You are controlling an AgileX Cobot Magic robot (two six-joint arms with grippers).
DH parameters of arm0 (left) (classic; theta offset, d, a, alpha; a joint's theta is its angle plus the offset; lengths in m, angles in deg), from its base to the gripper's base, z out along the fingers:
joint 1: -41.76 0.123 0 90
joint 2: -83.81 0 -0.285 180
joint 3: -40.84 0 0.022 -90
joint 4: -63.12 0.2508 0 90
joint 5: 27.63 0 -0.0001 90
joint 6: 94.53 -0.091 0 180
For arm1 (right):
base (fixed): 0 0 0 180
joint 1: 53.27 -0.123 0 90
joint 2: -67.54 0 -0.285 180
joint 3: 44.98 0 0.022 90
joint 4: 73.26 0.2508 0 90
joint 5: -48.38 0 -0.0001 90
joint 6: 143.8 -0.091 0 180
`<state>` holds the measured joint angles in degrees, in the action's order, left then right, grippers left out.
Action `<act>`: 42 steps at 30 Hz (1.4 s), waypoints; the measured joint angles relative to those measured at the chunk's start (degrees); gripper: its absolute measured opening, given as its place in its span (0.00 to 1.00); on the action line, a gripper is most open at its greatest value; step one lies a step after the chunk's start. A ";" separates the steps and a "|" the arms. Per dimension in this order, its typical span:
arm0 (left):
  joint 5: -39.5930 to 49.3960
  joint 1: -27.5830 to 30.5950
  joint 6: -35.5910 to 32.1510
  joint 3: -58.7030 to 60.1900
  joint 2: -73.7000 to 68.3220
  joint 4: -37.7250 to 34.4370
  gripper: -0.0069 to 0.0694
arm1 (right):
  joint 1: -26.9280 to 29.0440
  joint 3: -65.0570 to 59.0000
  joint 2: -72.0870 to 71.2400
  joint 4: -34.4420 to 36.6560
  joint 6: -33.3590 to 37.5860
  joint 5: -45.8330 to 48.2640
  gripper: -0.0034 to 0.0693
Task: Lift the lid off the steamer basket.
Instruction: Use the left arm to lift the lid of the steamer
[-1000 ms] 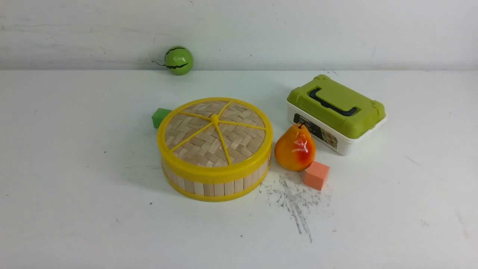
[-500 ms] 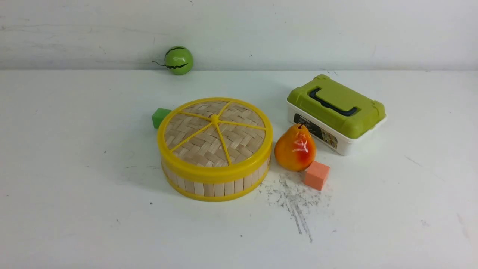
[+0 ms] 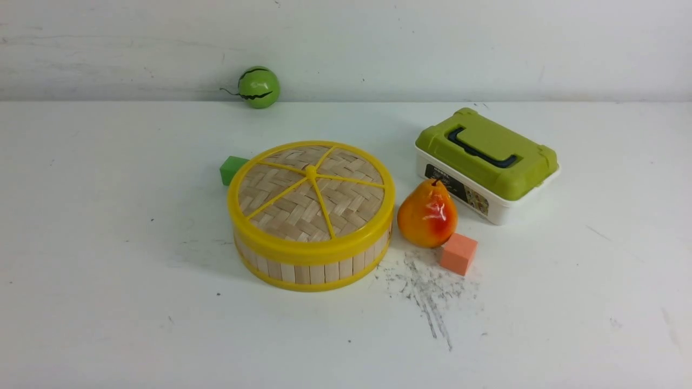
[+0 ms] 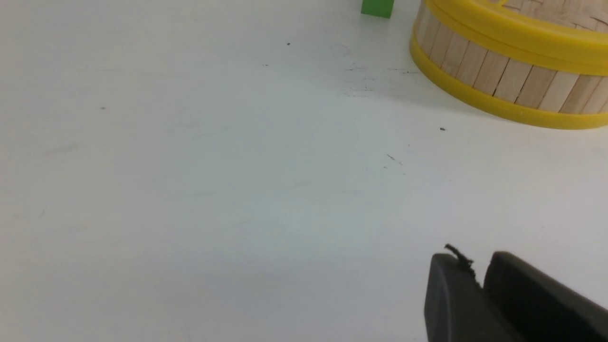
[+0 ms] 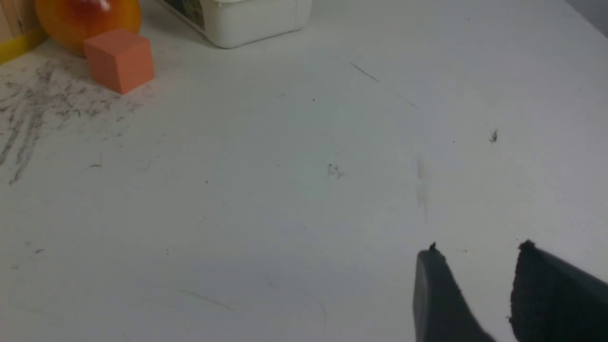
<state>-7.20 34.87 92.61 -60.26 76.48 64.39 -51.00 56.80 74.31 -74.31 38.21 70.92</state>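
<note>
Front view: lid [image 3: 311, 192] sits flat and closed on the steamer basket [image 3: 311, 270] near the middle of the white table [image 3: 108, 270], woven top and yellow spokes facing up. Green cube [image 3: 231, 168] lies just behind the basket's left edge. Toy pear [image 3: 427, 214] stands just right of the basket, with an orange cube [image 3: 458, 254] at its front right, touching or nearly so. White box with green lid [image 3: 486, 162] sits behind the pear, and a small watermelon ball [image 3: 259, 87] rests by the far wall. Grey scuff marks [image 3: 427, 292] streak the table in front of the pear

Left wrist view: left gripper [image 4: 480, 266] hangs over the table, well apart from the basket, its black fingers parted by only a narrow slit with nothing between them

Right wrist view: right gripper [image 5: 477, 259] hovers over the table, jaws clearly apart and empty, well away from the orange cube and pear
</note>
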 joint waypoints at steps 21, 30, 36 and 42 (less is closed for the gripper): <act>-26.97 0.00 -0.05 0.00 0.00 0.16 0.24 | 0.00 0.00 0.00 0.00 0.00 0.00 0.38; -48.79 0.00 1.30 0.00 0.00 0.45 0.24 | 0.00 0.00 0.00 0.00 0.00 0.00 0.38; -56.86 0.00 7.46 0.00 0.00 -0.34 0.24 | 0.00 0.00 0.00 0.00 0.00 0.00 0.38; -46.21 0.00 12.24 -5.82 -0.10 -3.57 0.18 | 0.00 0.00 0.00 0.00 0.00 0.00 0.38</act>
<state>-53.42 34.87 104.84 -66.08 76.38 60.82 -51.00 56.80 74.31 -74.31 38.21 70.92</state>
